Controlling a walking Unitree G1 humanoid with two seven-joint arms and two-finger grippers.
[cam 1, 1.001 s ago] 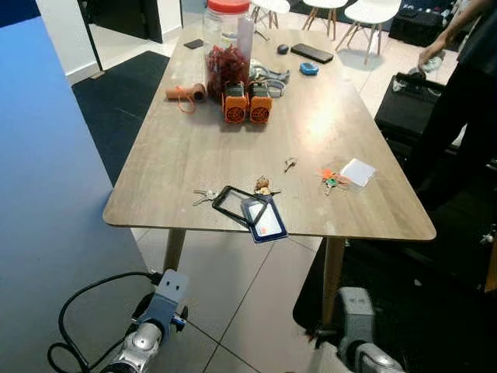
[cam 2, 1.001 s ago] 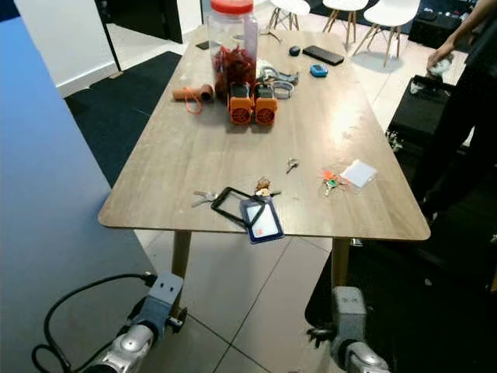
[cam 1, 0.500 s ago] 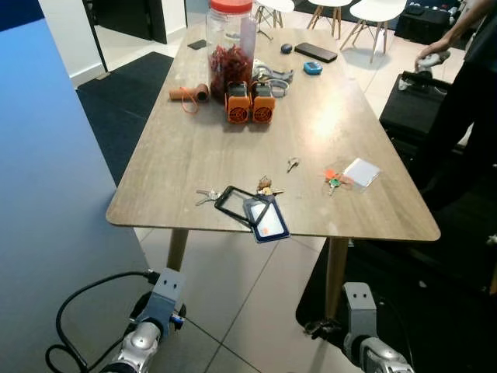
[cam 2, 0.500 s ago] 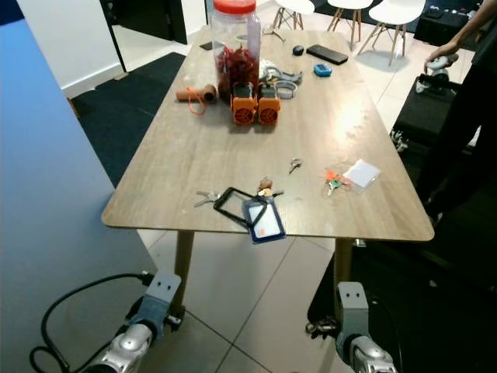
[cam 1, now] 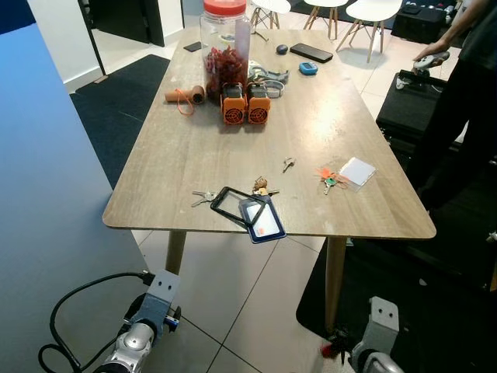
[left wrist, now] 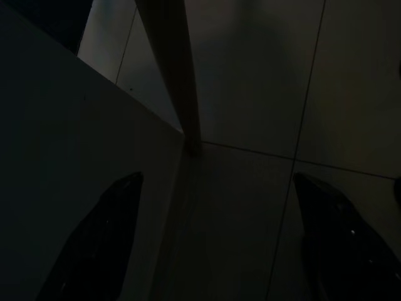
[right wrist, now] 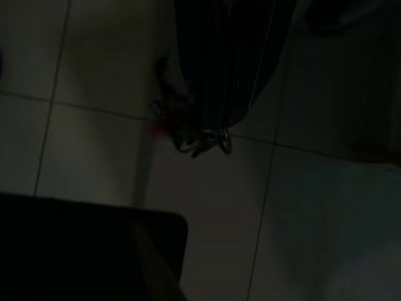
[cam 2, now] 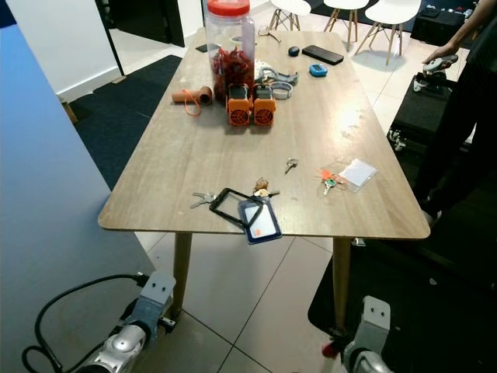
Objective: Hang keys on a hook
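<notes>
Right gripper [right wrist: 203, 135], hanging low beside the table [cam 1: 194, 148] leg, pinching keys [right wrist: 202, 142] for carrying to a hook. Left gripper [left wrist: 219, 238] idle near the floor, fingers spread.

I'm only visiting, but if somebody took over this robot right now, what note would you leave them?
Left pincer: open, hanging idle near the floor by a table leg.
Right pincer: low beside the table, apparently shut on a bunch of keys; the view is dark.
More keys lie on the table: one set by the badge holder, another with an orange tag.
Done: keys picked up.
Left: find a hook, hang them.
</notes>
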